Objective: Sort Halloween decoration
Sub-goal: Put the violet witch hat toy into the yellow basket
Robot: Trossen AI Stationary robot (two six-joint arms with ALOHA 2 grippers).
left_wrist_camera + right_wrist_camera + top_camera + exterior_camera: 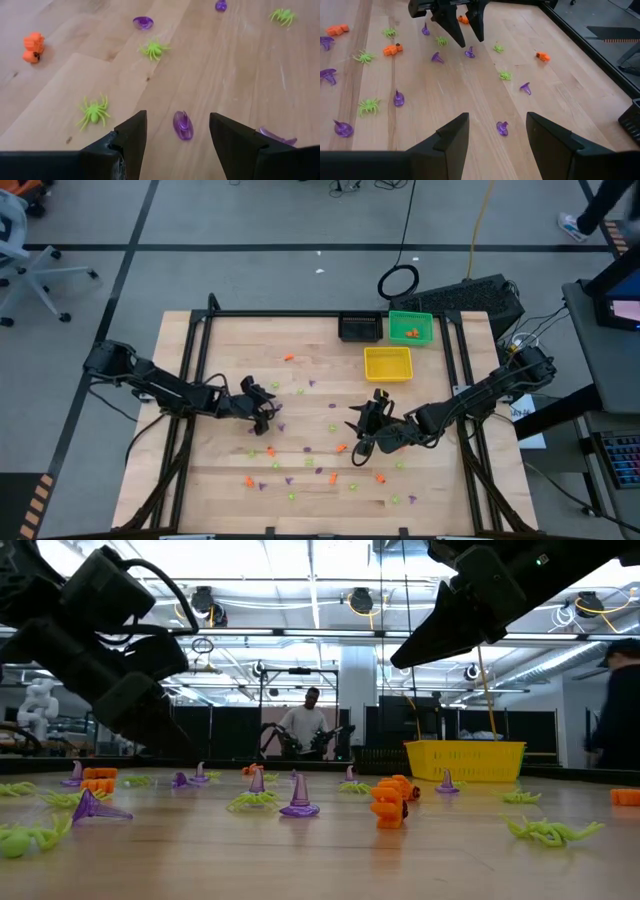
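Left wrist view is the one I'm steering by right now. My left gripper (177,137) has its fingers spread fairly wide with nothing between them, and a purple witch hat (183,125) stands upright on the wooden table (235,65) right in the gap, just ahead of the tips. It sits a bit nearer one finger than the other, and its long axis runs roughly along the way the fingers point, so the jaws would close across its narrow side. Looks like a straight drop, maybe a tiny sideways nudge first. There's a second purple piece (278,135) peeking out beside the outer finger, and I'd rather not drag that one along.

The right gripper (496,134) is in much the same spot: fingers wide, empty, with another purple hat (502,128) on the wood between the tips. That one's tilted over and I can't really call its axis.

From the high view both arms reach in low from the table's sides toward the middle, the left gripper (262,406) stretched out nearly flat and the right gripper (370,422) angled in from the far corner. The rest of the trinkets are scattered all over, with green spiders (93,112) and orange bits (32,47) among them. The green bin (411,315) already has some orange pieces in it, and the yellow bin (388,364) and black bin (360,328) sit next to it at the back edge.
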